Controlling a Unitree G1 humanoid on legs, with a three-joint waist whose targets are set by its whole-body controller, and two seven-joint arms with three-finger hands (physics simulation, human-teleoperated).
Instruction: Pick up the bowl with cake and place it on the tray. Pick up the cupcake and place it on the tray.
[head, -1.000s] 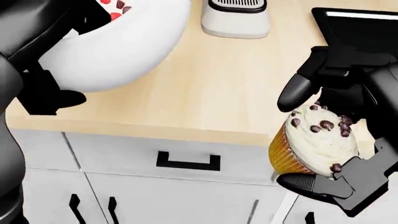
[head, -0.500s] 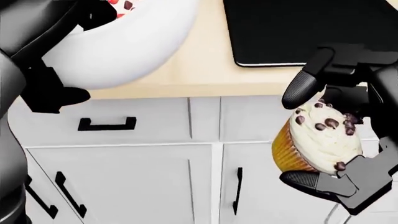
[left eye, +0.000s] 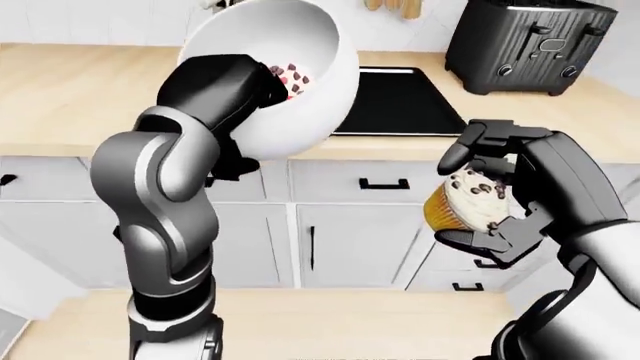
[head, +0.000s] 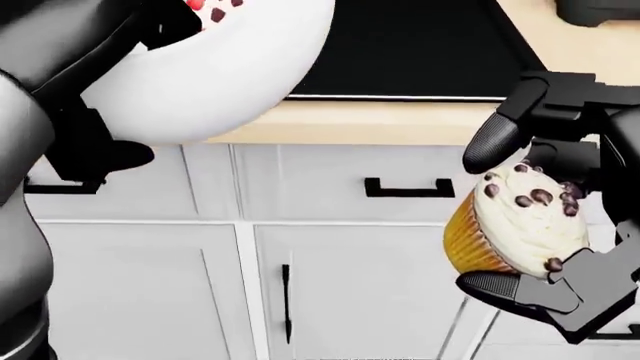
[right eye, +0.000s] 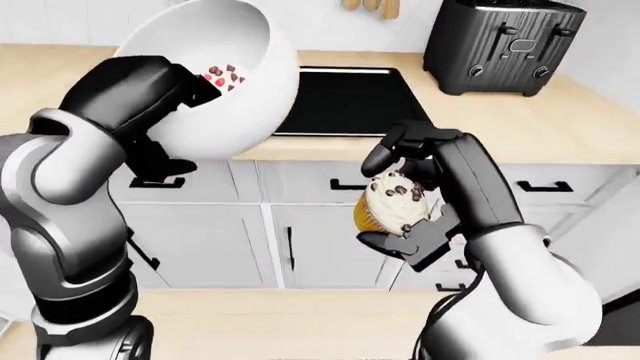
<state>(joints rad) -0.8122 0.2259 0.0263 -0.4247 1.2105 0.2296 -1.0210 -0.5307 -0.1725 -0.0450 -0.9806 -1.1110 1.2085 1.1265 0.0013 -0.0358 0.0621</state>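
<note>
- A pale wooden bench (left eye: 60, 90) runs across the kitchen over white cabinets (left eye: 350, 240) with black handles.
- A flat black tray (left eye: 395, 105) lies on the bench beside a dark toaster (left eye: 525, 45).
- My left robot hand (left eye: 225, 82) grips the tilted white bowl with cake (left eye: 300, 75), raised above the bench edge.
- My right robot hand (right eye: 410, 202) clasps the cupcake (right eye: 395, 202) before the cabinets, below bench level.

A black toaster (right eye: 503, 46) stands beside a black tray (right eye: 345, 101).
</note>
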